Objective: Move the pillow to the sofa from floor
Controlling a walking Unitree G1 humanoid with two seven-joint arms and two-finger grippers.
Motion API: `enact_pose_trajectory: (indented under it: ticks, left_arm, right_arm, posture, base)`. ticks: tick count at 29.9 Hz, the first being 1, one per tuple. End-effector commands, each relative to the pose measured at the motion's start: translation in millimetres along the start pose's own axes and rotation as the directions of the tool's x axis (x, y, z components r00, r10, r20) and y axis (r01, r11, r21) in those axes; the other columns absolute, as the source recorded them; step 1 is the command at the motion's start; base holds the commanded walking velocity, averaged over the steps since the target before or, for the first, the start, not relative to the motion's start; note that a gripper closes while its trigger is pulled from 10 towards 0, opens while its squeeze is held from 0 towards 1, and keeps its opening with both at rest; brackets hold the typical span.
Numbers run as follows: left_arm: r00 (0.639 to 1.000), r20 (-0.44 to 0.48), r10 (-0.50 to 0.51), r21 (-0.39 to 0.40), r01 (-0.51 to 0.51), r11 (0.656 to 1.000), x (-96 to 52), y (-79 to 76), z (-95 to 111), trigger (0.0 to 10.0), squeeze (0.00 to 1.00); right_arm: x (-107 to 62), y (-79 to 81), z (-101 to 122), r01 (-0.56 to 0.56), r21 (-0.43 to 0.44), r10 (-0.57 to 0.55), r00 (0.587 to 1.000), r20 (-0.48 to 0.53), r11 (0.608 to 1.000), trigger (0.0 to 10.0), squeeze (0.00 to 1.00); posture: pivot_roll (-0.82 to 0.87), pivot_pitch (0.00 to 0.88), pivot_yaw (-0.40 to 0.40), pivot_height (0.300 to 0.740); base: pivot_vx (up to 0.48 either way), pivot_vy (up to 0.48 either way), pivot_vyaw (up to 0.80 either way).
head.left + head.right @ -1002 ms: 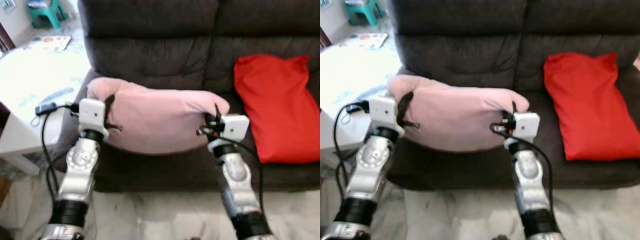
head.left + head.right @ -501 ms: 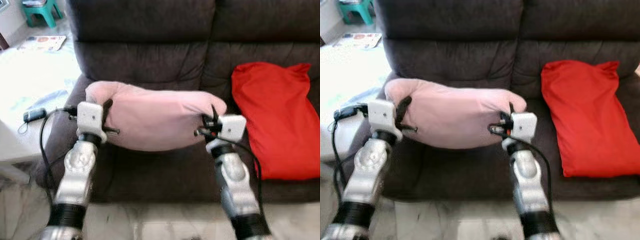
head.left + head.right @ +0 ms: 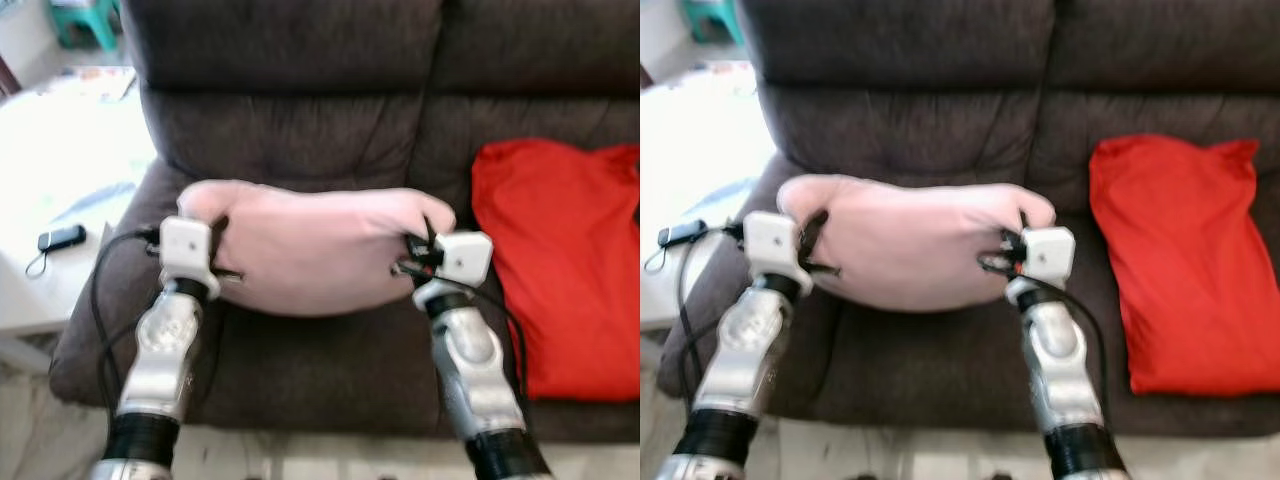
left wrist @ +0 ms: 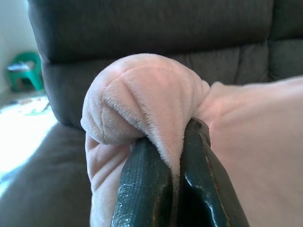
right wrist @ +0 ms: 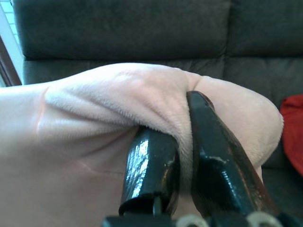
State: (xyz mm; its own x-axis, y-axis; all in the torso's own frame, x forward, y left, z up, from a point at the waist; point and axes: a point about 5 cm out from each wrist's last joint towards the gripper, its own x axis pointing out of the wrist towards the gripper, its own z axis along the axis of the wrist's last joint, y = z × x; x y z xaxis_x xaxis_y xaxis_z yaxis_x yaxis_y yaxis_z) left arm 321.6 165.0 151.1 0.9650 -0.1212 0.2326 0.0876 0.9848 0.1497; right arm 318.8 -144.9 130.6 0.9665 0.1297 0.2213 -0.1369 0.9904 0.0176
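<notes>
A pale pink pillow hangs between my two arms, over the left seat cushion of the dark brown sofa. My left gripper is shut on the pillow's left end; in the left wrist view its black fingers pinch a fold of pink fabric. At the right end my right gripper is shut on the pillow too, and its fingers clamp plush cloth. Whether the pillow's underside touches the seat cannot be told.
A red pillow lies on the sofa's right seat. A white low table stands to the left with a small black device on it. A green stool is at the far left. Pale floor runs under the sofa's front.
The camera has come closer and looks lower, so the sofa fills more of the view. The pink pillow, still held at both ends, now hangs lower over the left seat.
</notes>
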Motion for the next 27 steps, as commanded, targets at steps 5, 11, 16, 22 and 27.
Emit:
enact_pose_trajectory:
  ticks: [5, 11, 16, 22, 27]
  left_arm:
    - [0.998, -0.008, 0.066, -0.003, -0.066, 0.998, -2.8, 14.6, -2.6, 10.0, 0.0]
    - [0.997, -0.006, 0.071, -0.011, -0.071, 0.997, -2.8, 14.1, -2.6, 10.0, 0.0]
    - [0.998, -0.008, 0.067, -0.014, -0.068, 0.998, -3.2, 13.5, -3.2, 10.0, 0.0]
    - [0.998, -0.008, 0.064, -0.019, -0.064, 0.998, -3.7, 12.4, -3.5, 10.0, 0.0]
    - [0.998, -0.009, 0.064, -0.021, -0.064, 0.998, -4.0, 12.0, -3.7, 10.0, 0.0]
  right_arm:
    - [3.5, -1.4, 10.0, 0.025, 0.025, -0.027, 0.998, 0.05, 0.999, 10.0, 0.0]
    - [3.4, -1.8, 9.2, 0.028, 0.028, -0.03, 0.998, 0.048, 0.999, 10.0, 0.0]
    - [3.5, -0.9, 9.5, 0.028, 0.032, -0.03, 0.998, 0.05, 0.999, 10.0, 0.0]
    - [4.0, -0.5, 10.3, 0.03, 0.032, -0.032, 0.998, 0.053, 0.999, 10.0, 0.0]
    - [4.6, -0.7, 10.9, 0.032, 0.035, -0.034, 0.998, 0.055, 0.999, 10.0, 0.0]
  posture:
    - [0.08, 0.103, -0.019, 0.74]
    - [0.08, 0.096, -0.019, 0.74]
    - [0.08, 0.093, -0.019, 0.74]
    - [0.08, 0.092, -0.017, 0.74]
    - [0.08, 0.095, -0.019, 0.74]
  base:
    - [0.0, 0.0, 0.0]
    - [0.0, 0.0, 0.0]
    - [0.0, 0.0, 0.0]
    - [0.0, 0.269, 0.0]
    - [0.0, 0.313, 0.0]
